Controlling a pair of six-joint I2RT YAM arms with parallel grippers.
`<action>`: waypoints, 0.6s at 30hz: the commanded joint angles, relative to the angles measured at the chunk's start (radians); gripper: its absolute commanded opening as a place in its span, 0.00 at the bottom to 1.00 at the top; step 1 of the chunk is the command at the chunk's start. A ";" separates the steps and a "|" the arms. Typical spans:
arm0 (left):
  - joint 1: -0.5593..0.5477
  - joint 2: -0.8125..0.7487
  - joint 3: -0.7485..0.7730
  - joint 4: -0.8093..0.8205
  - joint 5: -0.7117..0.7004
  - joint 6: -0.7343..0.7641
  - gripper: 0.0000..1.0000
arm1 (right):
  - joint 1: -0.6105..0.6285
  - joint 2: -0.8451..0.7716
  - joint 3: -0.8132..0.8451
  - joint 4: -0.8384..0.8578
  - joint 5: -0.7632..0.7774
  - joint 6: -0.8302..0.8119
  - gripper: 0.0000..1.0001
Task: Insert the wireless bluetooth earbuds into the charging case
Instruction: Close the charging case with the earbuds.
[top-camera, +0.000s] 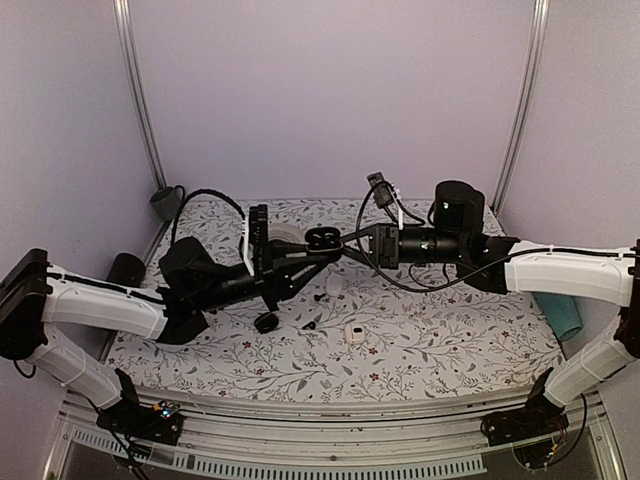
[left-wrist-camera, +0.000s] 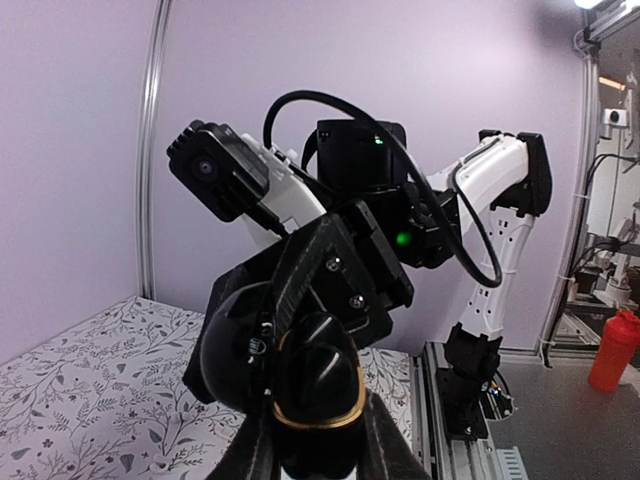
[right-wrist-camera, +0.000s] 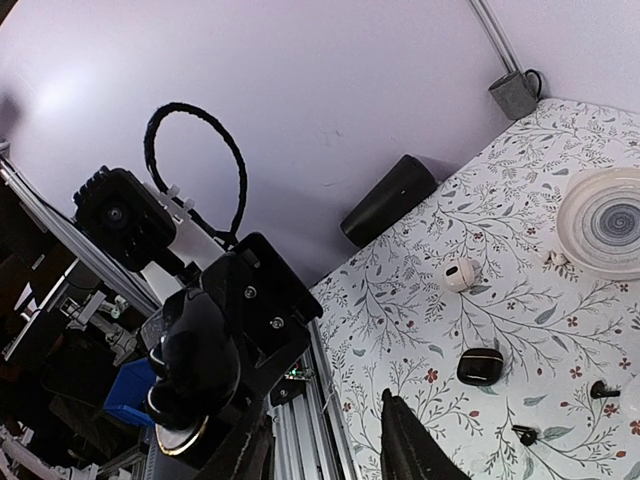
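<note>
My left gripper (top-camera: 308, 250) is shut on an open black charging case with a gold rim (top-camera: 322, 238), held up in the air over the middle of the table. In the left wrist view the case (left-wrist-camera: 315, 385) sits between my fingers. My right gripper (top-camera: 347, 243) faces it from the right, open and empty. In the right wrist view the held case (right-wrist-camera: 195, 375) is just by my left finger. Two tiny black earbuds (right-wrist-camera: 600, 388) (right-wrist-camera: 523, 433) lie on the cloth; in the top view they show below the grippers (top-camera: 320, 297) (top-camera: 310, 323).
A second, closed black case (right-wrist-camera: 480, 365) (top-camera: 267, 322) and two small white cases (top-camera: 355, 333) (top-camera: 333, 287) lie on the flowered cloth. A plate (right-wrist-camera: 605, 220), a black cylinder (top-camera: 127, 268), a grey cup (top-camera: 165, 203) and a teal object (top-camera: 567, 315) stand around the edges.
</note>
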 joint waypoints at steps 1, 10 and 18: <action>0.025 0.026 0.006 0.008 0.102 -0.005 0.00 | 0.020 -0.042 0.037 0.010 0.022 -0.022 0.40; 0.030 0.060 0.026 0.026 0.148 -0.057 0.00 | 0.019 -0.024 0.065 0.029 -0.069 -0.041 0.40; 0.048 0.066 0.032 0.013 0.162 -0.089 0.00 | 0.004 -0.079 0.031 -0.014 0.006 -0.059 0.47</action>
